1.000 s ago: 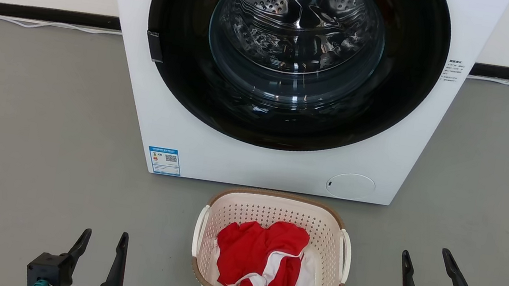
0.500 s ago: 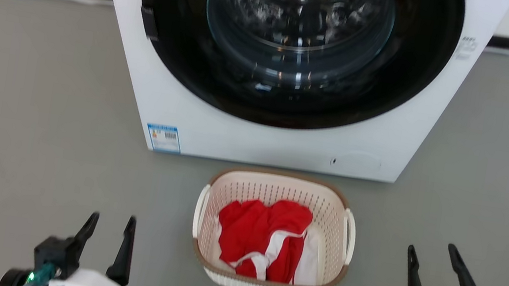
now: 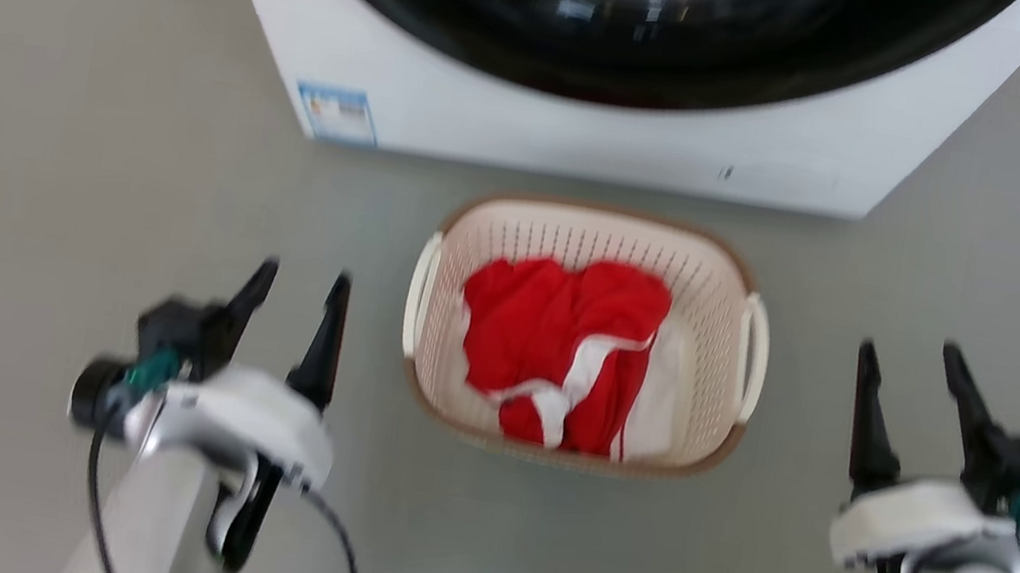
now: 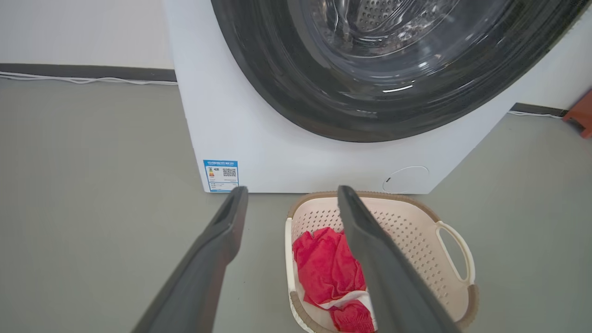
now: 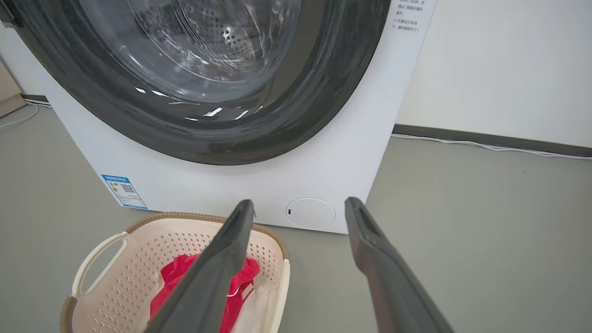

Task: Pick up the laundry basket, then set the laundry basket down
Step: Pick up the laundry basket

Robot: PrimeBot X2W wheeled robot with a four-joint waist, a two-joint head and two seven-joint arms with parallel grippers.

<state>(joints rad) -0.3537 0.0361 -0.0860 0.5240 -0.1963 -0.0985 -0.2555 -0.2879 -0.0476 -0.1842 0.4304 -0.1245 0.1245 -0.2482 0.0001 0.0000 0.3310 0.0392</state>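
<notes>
One laundry basket (image 3: 723,293), one washer (image 3: 543,135); left end effector (image 3: 306,272), right end effector (image 3: 908,346) both released, empty.

The head camera has tipped down, so the washer (image 3: 573,134) now shows just its lower front and the laundry basket (image 3: 722,288) sits higher in a blurred view. Pale forearms (image 3: 162,518) come into sight. The left pincer (image 3: 305,274) stands nearer the basket's left handle.

place: laundry corner | signs: front-loading washer (image 4: 259,138), laundry basket (image 4: 416,240), red garment (image 4: 323,268), grey floor (image 4: 92,208)
</notes>
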